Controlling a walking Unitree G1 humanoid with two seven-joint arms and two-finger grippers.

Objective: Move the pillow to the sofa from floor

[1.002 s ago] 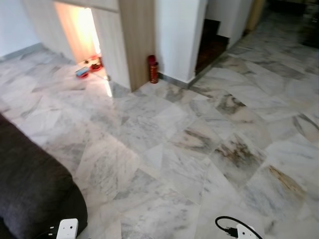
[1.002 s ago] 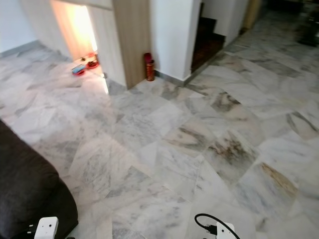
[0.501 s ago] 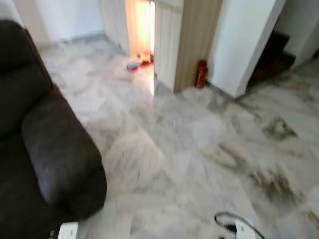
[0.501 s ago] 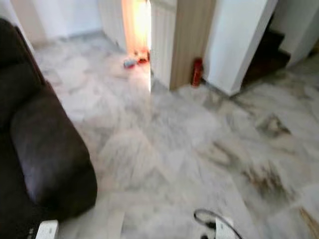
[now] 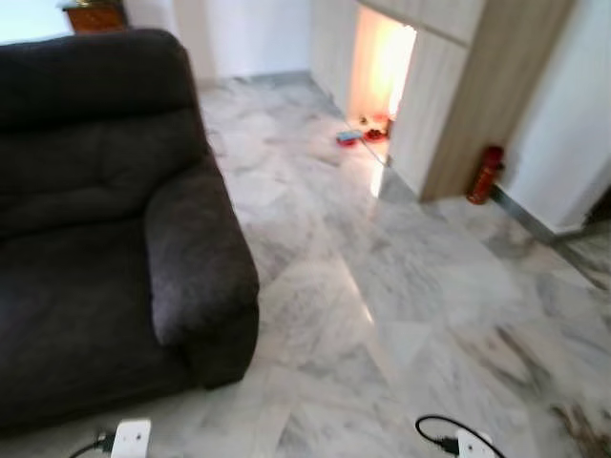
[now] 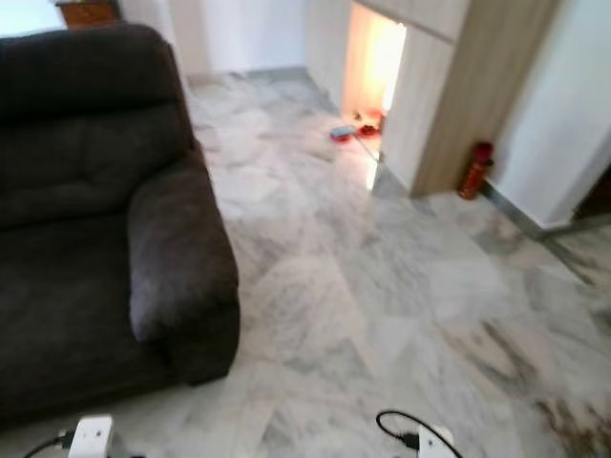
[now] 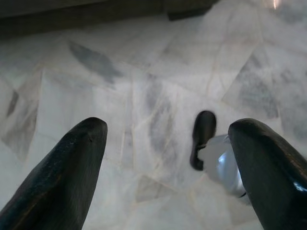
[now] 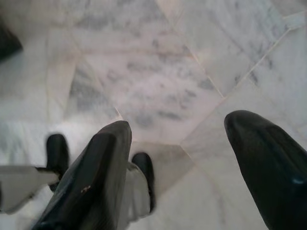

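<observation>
We see a dark brown sofa [image 5: 95,219] on the left, standing on a marble floor [image 5: 401,315]. Further off, a red bottle [image 5: 485,175] stands at the foot of a wooden partition [image 5: 477,105], and small red and blue items [image 5: 358,134] lie by a lit opening. We cannot spot the pillow. Both arms hang low: the left pincer [image 7: 168,163] and right pincer [image 8: 192,163] are spread wide, holding nothing, above the floor.
</observation>
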